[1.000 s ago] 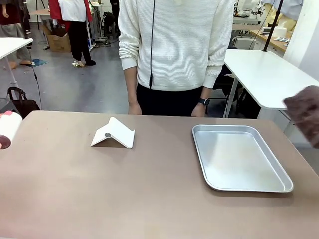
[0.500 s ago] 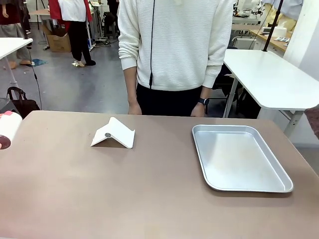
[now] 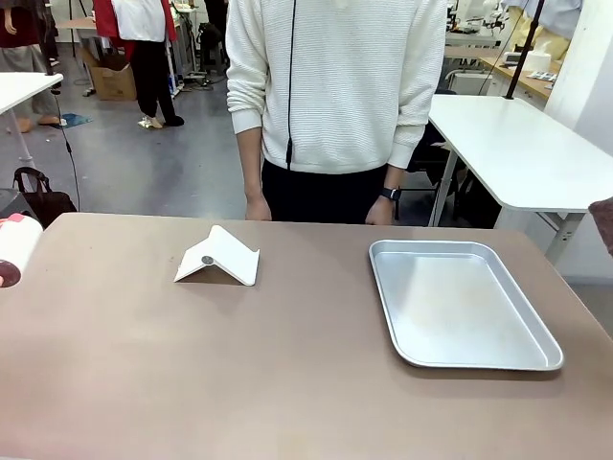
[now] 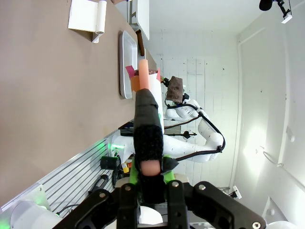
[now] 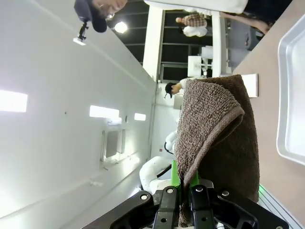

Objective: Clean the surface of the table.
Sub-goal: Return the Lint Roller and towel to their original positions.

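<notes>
Taupe table (image 3: pixel 192 374) is bare, rigid and smooth; it should be wiped, not gripped. Brown towel (image 5: pixel 217 138) is clamped by right gripper (image 5: pixel 183 191); a lint roller (image 4: pixel 145 133) by left gripper (image 4: pixel 151 177).

The table (image 3: pixel 144 374) carries a metal tray (image 3: pixel 462 305) and a folded white stand (image 3: pixel 218 258).

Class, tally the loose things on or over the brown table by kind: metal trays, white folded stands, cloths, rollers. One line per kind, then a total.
Metal tray: 1
White folded stand: 1
Brown cloth, clamped in the right gripper: 1
Roller, clamped in the left gripper: 1
Total: 4
</notes>
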{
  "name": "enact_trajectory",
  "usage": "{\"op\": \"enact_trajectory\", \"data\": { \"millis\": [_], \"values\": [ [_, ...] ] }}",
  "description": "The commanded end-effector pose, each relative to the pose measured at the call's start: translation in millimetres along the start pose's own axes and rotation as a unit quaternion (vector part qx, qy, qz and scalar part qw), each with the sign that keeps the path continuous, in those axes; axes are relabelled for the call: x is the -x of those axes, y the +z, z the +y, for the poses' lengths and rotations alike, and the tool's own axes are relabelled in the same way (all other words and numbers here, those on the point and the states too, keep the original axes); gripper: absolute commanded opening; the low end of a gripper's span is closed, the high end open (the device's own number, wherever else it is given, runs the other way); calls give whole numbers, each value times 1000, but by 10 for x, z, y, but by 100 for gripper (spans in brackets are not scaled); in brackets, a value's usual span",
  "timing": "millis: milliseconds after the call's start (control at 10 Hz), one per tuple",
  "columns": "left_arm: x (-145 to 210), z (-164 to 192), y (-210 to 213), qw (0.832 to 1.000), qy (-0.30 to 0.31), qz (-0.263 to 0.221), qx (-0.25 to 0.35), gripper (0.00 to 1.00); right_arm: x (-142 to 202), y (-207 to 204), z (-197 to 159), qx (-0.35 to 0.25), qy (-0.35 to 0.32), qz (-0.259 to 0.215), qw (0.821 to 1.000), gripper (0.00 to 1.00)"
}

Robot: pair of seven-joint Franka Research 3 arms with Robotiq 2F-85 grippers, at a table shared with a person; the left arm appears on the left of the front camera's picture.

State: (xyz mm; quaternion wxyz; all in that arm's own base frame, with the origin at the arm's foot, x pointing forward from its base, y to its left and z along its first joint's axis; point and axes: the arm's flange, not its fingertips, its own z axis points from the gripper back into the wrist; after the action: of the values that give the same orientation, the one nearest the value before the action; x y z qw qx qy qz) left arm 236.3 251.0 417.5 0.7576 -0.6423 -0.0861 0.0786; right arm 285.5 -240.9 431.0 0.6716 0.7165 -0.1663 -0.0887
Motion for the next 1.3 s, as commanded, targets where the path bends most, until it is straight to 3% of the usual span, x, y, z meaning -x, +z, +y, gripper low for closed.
{"op": "enact_trajectory", "data": {
  "millis": [0,800,900,1100,1200],
  "values": [
    [-10,-45,-5,1000,5,-6,6,22,21,0,41,-2,-1,3,1000,7],
    [-10,-45,-5,1000,5,-6,6,22,0,0,0,0,0,0,1000,7],
    [0,0,0,1000,0,0,0,22,110,52,50,12,15,-24,1000,7],
    [-115,-379,-240,1000,-14,-2,17,22,113,-310,157,39,44,-61,996,7],
    [-195,-596,-460,1000,-24,19,2,22,121,-595,206,47,62,-46,996,7]
  ]
}}
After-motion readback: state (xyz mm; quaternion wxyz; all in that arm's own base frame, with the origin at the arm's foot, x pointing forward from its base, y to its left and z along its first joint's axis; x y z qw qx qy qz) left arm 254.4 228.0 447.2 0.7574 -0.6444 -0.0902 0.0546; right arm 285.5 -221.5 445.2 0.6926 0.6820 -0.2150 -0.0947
